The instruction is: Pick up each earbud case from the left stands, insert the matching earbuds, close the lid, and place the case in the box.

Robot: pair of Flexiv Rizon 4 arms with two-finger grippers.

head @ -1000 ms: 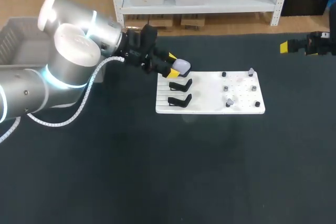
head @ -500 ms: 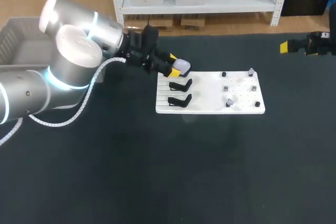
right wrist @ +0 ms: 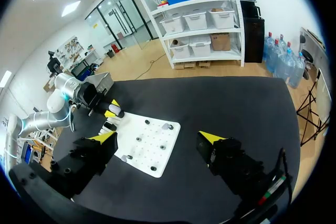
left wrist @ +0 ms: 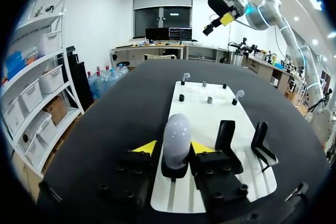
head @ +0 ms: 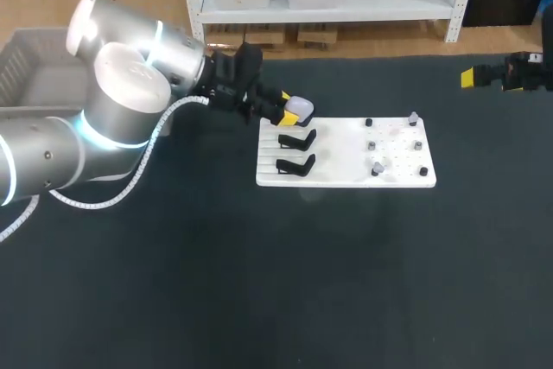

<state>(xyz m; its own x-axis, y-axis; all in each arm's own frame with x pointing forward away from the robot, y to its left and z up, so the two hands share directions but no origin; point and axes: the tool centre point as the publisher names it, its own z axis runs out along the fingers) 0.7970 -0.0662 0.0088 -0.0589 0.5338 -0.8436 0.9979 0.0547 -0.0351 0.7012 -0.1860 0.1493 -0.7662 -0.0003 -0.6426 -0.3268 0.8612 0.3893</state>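
Observation:
A white earbud case (head: pixel 299 108) (left wrist: pixel 176 135) stands upright on the rearmost black stand at the left end of the white board (head: pixel 346 177) (left wrist: pixel 210 116). My left gripper (head: pixel 292 110) (left wrist: pixel 175 148) is shut on the case, with a yellow tip against each side. Two more black stands (head: pixel 298 139) (head: pixel 296 165) beside it are bare. Small earbuds sit on pegs (head: pixel 413 117) (head: pixel 378 164) at the board's right half. My right gripper (head: pixel 471 77) (right wrist: pixel 157 139) hangs open far to the right, high over the table and holding nothing.
A grey box (head: pixel 26 66) sits at the table's far left, behind my left arm. The black tabletop (head: pixel 346 283) stretches wide in front of the board. Several small dark pegs (head: pixel 369 123) dot the board.
The left gripper's fingers have drawn together onto the earbud case, and the arm has edged slightly forward. The right arm has not moved.

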